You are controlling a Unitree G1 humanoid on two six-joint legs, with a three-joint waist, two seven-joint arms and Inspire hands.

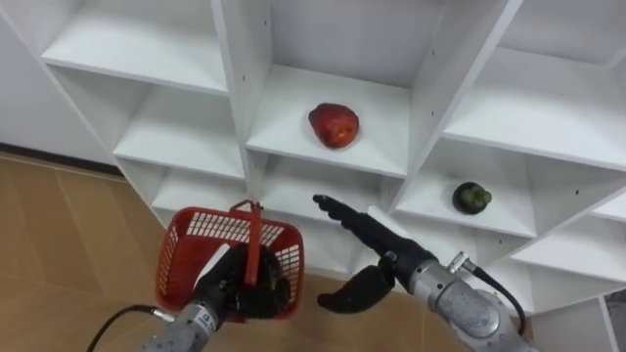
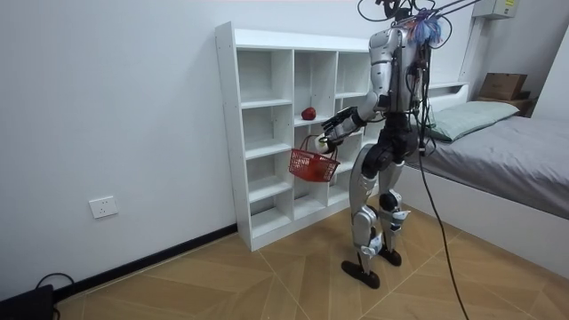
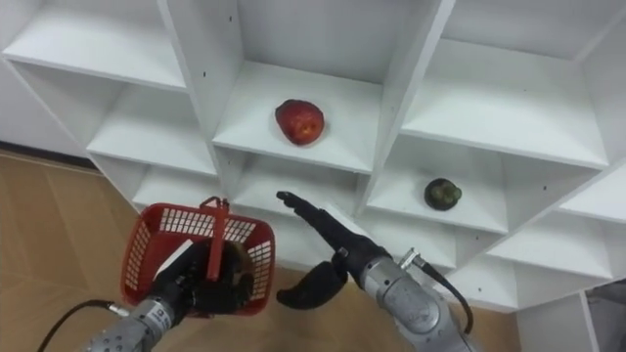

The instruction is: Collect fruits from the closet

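A red fruit [image 1: 334,125] lies on the middle shelf of the white closet [image 1: 240,98]. A dark green fruit [image 1: 471,198] sits one compartment lower to the right. My left hand [image 1: 233,286] is shut on the handle of a red mesh basket [image 1: 191,256], held below the shelves at the lower left. My right hand [image 1: 367,235] is open, fingers stretched toward the shelf edge below the red fruit and touching nothing. In the room view I stand facing the closet [image 2: 267,133] with the basket [image 2: 311,164] in front of me.
Other closet compartments around the fruit hold nothing. Wooden floor [image 1: 59,244] lies below left. A bed [image 2: 507,151] stands behind me at the room view's right, and a wall socket [image 2: 104,207] sits low on the wall.
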